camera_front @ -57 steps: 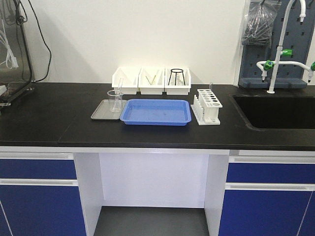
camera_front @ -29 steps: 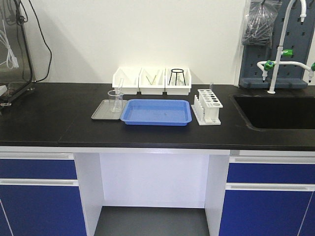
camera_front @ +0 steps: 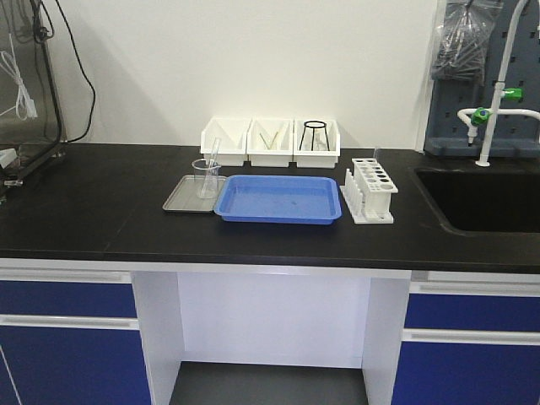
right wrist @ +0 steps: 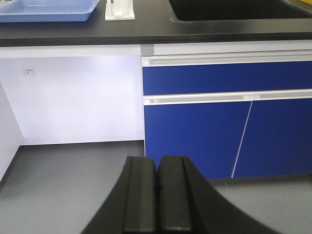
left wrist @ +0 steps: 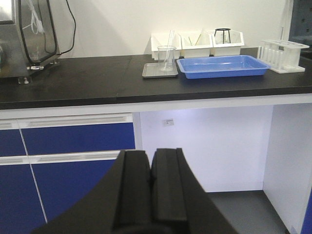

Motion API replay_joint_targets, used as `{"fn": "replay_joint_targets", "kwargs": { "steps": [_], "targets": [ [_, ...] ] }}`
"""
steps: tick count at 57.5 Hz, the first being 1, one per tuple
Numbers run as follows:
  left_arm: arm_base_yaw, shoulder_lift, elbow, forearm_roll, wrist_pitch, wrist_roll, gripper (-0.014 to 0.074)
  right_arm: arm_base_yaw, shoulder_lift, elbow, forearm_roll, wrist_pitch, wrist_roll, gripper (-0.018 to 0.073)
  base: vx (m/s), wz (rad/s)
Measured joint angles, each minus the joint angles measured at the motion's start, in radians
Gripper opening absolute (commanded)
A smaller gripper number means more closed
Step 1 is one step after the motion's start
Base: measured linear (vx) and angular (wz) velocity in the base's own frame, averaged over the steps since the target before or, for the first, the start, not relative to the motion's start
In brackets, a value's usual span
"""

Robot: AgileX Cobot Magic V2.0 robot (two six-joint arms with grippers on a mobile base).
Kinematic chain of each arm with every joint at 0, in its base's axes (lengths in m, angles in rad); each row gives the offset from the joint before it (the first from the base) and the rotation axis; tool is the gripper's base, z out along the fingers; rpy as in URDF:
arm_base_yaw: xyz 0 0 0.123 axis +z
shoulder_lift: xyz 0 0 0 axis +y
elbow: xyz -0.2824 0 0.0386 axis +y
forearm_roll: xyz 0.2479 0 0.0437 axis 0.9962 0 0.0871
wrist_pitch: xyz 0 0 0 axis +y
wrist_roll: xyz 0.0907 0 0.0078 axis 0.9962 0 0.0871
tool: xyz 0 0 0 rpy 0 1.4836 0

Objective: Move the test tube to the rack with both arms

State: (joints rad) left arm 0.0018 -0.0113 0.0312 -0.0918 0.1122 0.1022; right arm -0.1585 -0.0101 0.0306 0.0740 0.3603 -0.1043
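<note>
Center-left of frame, test tube (camera_front: 213,155) leans in beaker (camera_front: 201,180), propped for grabbing I'd say; L gripper (left wrist: 151,187) & R gripper (right wrist: 157,195) both closed, empty.

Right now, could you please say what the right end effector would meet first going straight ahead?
The right end effector would likely reach the blue drawer front below the counter first, though depth is unclear.

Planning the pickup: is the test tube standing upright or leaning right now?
Leaning: the test tube stands tilted inside the beaker, its top poking out above the beaker's rim.
</note>
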Motion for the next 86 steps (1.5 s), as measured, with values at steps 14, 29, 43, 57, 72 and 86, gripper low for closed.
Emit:
{"fn": "replay_joint_targets", "kwargs": {
  "steps": [14,29,43,57,72,86],
  "targets": [
    [0.0,0.0,0.0,0.0,0.0,0.0,-0.0004,0.0,0.0,0.0,0.0,0.0,0.0,-0.0008,0.23,-0.01],
    [0.0,0.0,0.0,0.0,0.0,0.0,-0.0004,0.0,0.0,0.0,0.0,0.0,0.0,-0.0008,0.32,-0.11],
    [0.0,0.0,0.0,0.0,0.0,0.0,-0.0004,0.0,0.0,0.0,0.0,0.0,0.0,-0.0008,0.38,-0.03],
    [0.0,0.0,0.0,0.0,0.0,0.0,-0.0004,0.0,0.0,0.0,0.0,0.0,0.0,-0.0008,0.42,-0.06],
    [0.0,0.0,0.0,0.0,0.0,0.0,-0.0004,0.0,0.0,0.0,0.0,0.0,0.0,-0.0008,0.41,-0.04],
    [0.0,0.0,0.0,0.0,0.0,0.0,-0.0004,0.0,0.0,0.0,0.0,0.001,0.0,-0.0008,0.38,-0.02]
  ]
}}
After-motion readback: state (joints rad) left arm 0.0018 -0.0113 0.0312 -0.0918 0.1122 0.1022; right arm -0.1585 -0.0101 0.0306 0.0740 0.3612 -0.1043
